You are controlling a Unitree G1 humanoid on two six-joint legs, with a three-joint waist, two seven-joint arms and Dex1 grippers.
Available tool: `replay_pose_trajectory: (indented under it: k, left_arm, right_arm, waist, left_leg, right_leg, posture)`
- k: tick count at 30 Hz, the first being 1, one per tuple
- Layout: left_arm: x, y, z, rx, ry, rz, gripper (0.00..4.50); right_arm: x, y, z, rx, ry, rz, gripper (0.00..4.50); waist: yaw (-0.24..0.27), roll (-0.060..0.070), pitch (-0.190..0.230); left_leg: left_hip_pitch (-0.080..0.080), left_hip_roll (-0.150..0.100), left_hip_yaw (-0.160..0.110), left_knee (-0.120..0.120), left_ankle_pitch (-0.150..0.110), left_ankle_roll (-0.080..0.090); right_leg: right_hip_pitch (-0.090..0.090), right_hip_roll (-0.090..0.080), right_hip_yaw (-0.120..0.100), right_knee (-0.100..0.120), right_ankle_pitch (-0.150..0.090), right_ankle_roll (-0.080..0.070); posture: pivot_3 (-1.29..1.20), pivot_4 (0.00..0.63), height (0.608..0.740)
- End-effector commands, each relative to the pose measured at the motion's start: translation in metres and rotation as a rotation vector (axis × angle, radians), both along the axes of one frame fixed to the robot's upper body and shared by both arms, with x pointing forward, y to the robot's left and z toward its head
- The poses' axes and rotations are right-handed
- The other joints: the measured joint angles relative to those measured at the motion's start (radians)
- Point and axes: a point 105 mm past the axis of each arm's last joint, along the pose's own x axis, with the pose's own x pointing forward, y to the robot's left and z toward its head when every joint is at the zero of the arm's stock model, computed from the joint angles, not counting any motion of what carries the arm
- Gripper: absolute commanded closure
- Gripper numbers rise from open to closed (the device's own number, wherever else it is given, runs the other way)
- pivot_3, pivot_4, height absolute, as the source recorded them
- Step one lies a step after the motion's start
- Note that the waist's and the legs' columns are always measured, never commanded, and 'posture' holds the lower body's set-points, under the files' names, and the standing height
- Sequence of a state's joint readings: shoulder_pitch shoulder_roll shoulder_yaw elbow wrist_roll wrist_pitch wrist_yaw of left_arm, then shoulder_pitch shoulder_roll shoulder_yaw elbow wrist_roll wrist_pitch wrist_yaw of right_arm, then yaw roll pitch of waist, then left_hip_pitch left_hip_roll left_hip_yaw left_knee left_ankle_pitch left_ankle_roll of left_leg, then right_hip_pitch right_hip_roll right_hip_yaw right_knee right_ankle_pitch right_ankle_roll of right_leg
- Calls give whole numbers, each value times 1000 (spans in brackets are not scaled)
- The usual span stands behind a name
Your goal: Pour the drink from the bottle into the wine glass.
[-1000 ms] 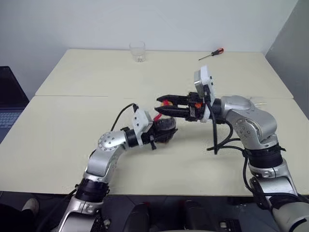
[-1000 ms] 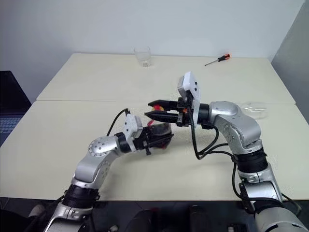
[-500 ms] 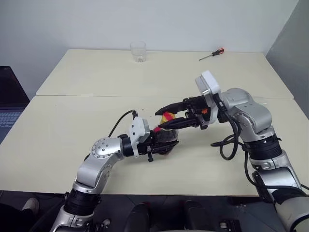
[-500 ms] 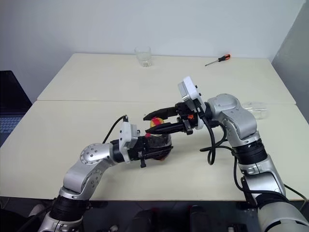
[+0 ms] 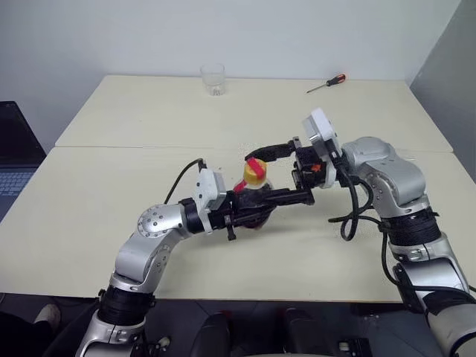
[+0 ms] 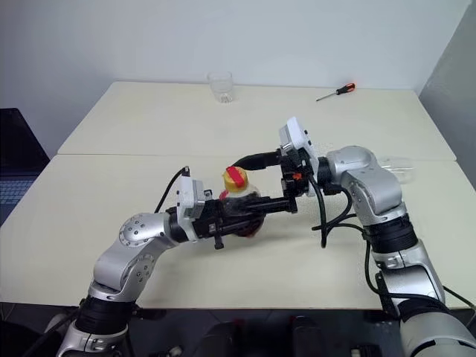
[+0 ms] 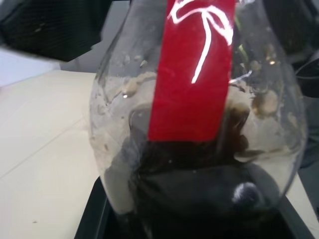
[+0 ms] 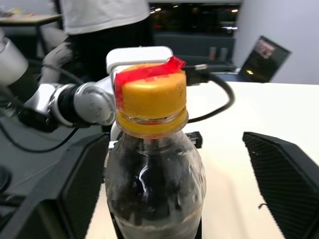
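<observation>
Capped bottle (image 8: 152, 164) with dark drink (image 7: 199, 164) low inside

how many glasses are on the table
2. A short tumbler stands at the far edge of the table. A clear glass lies at the right edge, partly hidden behind the right arm, so its shape is hard to tell.

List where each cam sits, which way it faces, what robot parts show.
Head stereo pair: looks forward and down at cream table; both arms.
Left wrist: along left pincer, against squat clear plastic bottle.
Right wrist: along open right pincer, facing yellow cap; left arm behind.
Shared: the bottle.
</observation>
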State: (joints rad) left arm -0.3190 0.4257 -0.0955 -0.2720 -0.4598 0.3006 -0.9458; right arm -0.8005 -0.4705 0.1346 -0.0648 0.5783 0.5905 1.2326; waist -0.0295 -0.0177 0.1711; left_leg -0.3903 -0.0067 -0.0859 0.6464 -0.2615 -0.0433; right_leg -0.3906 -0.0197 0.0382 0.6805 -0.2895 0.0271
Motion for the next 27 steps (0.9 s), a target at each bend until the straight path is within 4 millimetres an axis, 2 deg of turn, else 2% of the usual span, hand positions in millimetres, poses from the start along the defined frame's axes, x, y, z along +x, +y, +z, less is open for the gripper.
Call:
replay_pose_trajectory:
  k: [1, 7, 15, 27]
  left_arm:
    - [11, 9, 12, -26, -47, 70, 2685]
    - [27, 15, 10, -27, -60, 143, 2685]
    - [42, 9, 16, -35, -108, 167, 2685]
    - [45, 2, 20, -45, -130, 158, 2685]
  right_arm:
    - [-6, -7, 25, 90, -21, -97, 38]
    - [-5, -4, 37, 184, -70, -255, 38]
    - [4, 9, 37, 214, -153, -403, 38]
    - [19, 27, 37, 229, -187, -471, 38]
  waist:
    - [-1, 0, 0]
    - [-2, 0, 0]
    - [-1, 0, 0]
    - [-2, 0, 0]
  left_leg:
    - [0, 0, 0, 0, 0, 0]
    - [0, 0, 0, 0, 0, 0]
    - [0, -1, 1, 0, 0, 0]
    - [0, 0, 1, 0, 0, 0]
  right_leg:
    - [0, 0, 0, 0, 0, 0]
    - [0, 0, 0, 0, 0, 0]
    - [0, 0, 0, 0, 0, 0]
    - [-1, 0, 0, 1, 0, 0]
  posture:
    - [0, 150, 740]
    - [0, 150, 740]
    - [0, 150, 740]
    - [0, 150, 740]
